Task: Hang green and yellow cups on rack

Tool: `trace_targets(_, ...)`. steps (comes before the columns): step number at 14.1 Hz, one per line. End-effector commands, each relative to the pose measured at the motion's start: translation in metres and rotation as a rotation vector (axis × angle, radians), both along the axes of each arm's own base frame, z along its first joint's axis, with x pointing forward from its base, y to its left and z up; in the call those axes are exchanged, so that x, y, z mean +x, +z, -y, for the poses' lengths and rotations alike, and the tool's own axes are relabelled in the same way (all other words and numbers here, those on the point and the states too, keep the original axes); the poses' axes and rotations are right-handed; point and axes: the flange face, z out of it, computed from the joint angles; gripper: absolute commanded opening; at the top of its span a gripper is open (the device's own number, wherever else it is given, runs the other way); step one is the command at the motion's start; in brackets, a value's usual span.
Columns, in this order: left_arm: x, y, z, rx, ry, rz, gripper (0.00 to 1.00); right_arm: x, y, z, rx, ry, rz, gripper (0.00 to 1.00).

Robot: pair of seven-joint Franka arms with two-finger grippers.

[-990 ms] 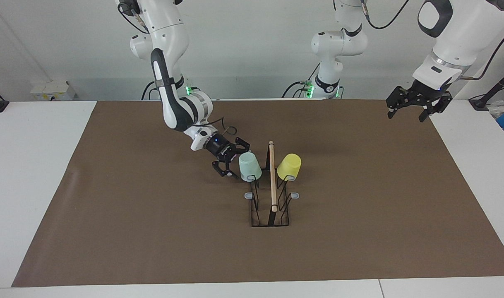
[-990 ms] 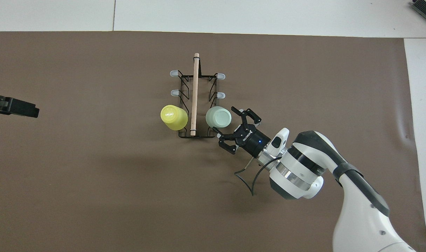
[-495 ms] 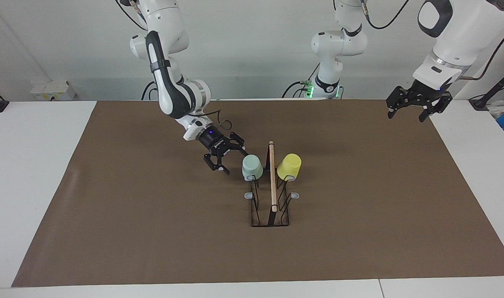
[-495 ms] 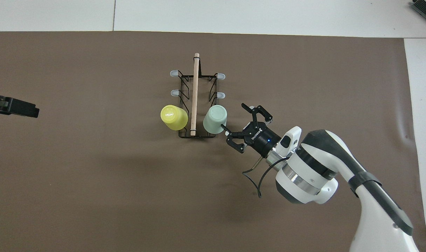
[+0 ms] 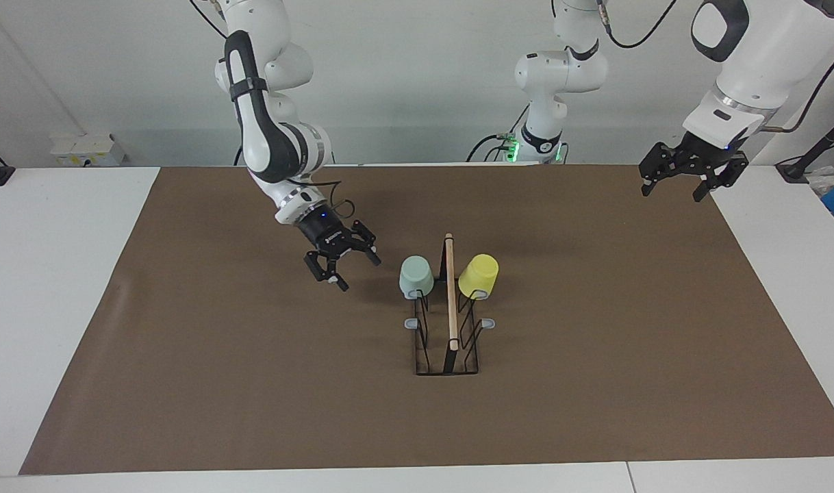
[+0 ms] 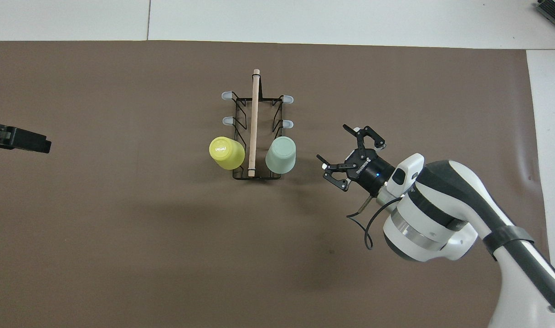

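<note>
Evidently both cups already hang on the wire rack (image 5: 447,342), which serves as the landmark on the brown mat (image 5: 184,383). Toward the right arm's end of the table from the rack, the right gripper (image 5: 342,264) hangs low over bare mat, its fingers spread wide and holding nothing, well apart from the nearest cup. Next comes the mint green cup (image 5: 416,276), mouth down over a prong on that side of the rack, at the end nearest the robots; inverted like this, it is carried by the prong inside it, so no grip is needed. The light wooden rod (image 5: 450,294) along the rack's top separates it from the bright yellow cup (image 5: 478,275), which sits tilted on the matching prong of the other side. The four grey-tipped prongs farther from the robots stand free. Well away toward the left arm's end, the left gripper (image 5: 691,177) waits above the mat's edge, also open and empty. Judging by this, the task looks finished, and broad clear mat around the rack gives either arm room to move.
</note>
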Motion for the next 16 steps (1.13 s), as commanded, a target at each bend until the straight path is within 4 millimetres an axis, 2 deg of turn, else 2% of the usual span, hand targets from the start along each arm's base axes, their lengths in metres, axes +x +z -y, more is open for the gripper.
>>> trace_targets(1, -0.003, 0.003, -0.002, -0.01, 0.004, -0.008, 1.0, 0.017, 0.013, 0.041, -0.138, 0.062, 0.081, 1.0)
trace_targets(2, -0.003, 0.003, -0.002, -0.01, 0.004, -0.008, 1.0, 0.028, 0.022, 0.061, -0.204, 0.094, 0.116, 1.0)
trace_targets(3, -0.003, 0.003, -0.002, -0.01, 0.004, -0.008, 1.0, 0.034, 0.028, 0.07, -0.248, 0.128, 0.133, 1.0)
trace_targets(5, -0.003, 0.003, -0.002, -0.01, 0.004, -0.008, 1.0, 0.039, 0.036, 0.073, -0.263, 0.158, 0.134, 1.0)
trace_targets(9, -0.003, 0.003, -0.002, -0.01, 0.004, -0.008, 1.0, 0.054, 0.053, 0.093, -0.315, 0.221, 0.135, 1.0)
trace_targets(12, -0.003, 0.003, -0.002, -0.01, 0.004, -0.008, 1.0, 0.077, 0.083, 0.114, -0.337, 0.323, 0.068, 1.0)
trace_targets(16, -0.003, 0.003, -0.001, -0.01, 0.003, -0.008, 1.0, 0.089, 0.127, 0.128, -0.351, 0.362, -0.11, 1.0)
